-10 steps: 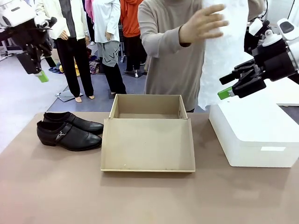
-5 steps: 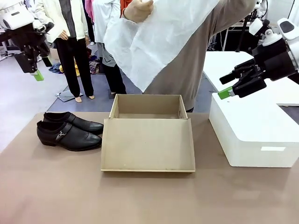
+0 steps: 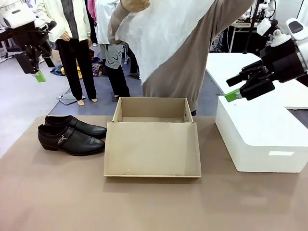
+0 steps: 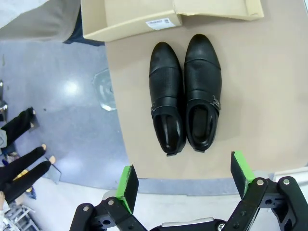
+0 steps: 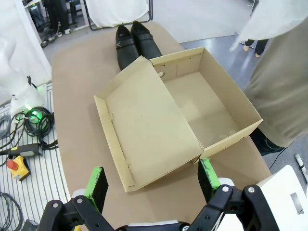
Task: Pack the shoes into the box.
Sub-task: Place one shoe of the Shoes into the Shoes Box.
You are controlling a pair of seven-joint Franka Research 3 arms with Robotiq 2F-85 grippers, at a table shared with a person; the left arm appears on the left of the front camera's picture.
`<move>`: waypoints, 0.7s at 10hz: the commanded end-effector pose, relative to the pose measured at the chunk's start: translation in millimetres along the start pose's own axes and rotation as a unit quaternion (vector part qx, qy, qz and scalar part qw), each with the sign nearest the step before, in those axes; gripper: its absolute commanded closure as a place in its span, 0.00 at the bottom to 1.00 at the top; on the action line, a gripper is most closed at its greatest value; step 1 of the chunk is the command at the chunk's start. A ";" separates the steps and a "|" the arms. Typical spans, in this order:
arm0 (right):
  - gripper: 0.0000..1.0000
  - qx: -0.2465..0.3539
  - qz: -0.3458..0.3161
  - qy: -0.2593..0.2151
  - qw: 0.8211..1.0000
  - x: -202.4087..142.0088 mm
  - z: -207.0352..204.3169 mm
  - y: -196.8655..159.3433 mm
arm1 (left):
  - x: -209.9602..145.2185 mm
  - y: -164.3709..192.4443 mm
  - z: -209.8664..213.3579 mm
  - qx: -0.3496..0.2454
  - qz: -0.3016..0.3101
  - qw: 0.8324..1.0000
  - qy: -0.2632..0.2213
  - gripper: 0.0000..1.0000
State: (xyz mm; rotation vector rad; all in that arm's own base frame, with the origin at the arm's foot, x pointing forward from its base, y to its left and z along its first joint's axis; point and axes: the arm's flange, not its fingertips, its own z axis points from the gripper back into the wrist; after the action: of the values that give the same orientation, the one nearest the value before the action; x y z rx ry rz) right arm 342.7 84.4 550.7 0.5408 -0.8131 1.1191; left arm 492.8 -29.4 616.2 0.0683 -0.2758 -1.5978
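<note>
My left claw (image 4: 185,175) hung high up over the left end of the brown table (image 3: 154,207). Its two green pads (image 4: 128,182) stood wide apart and held nothing. In my left wrist view I looked straight down past them at the pair of shiny black leather shoes (image 3: 72,134). The shoes sat side by side on the table, touching each other, near its left edge. Their pointed toes faced the box, and I could see a small metal buckle (image 3: 62,138) on the nearer shoe.

Just to the right of the shoes, in the middle of the table, sat the flat tan cardboard box (image 3: 153,107). Its lid (image 3: 151,149) was folded open toward me and leaned at a slant in front of the box. I could see the bare cardboard bottom inside.

Behind the box stood a person in a grey-brown top (image 3: 183,72), at the far side of the table. One hand (image 3: 134,5) held up a big sheet of thin white paper (image 3: 159,33) in the air, high above the box.

To the right of the box was a big white block (image 3: 260,139). My right claw (image 5: 152,179) hung in the air above it, wide open, with nothing in it, pointing toward the box.
</note>
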 end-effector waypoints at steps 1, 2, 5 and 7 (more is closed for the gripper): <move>0.00 0.002 0.014 -0.016 1.000 -0.1 -4.1 -3.6 | -3.1 -3.8 0.6 -0.001 0.000 1.000 -0.006 0.00; 0.00 0.002 0.014 -0.016 1.000 -0.1 -4.1 -3.6 | -3.1 -3.8 0.6 -0.001 0.000 1.000 -0.006 0.00; 0.00 0.002 0.014 -0.016 1.000 -0.1 -4.1 -3.6 | -2.2 6.0 -6.4 -0.003 -0.005 1.000 0.014 0.00; 0.00 0.002 0.014 -0.016 1.000 -0.1 -4.1 -3.6 | -2.3 20.3 -20.9 -0.005 -0.007 1.000 0.025 0.00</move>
State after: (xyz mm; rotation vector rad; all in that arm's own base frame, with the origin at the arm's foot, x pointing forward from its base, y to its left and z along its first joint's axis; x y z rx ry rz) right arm 342.7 84.7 550.7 0.5464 -0.8162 1.1171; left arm 506.2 -32.0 601.4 0.0692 -0.2520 -1.6016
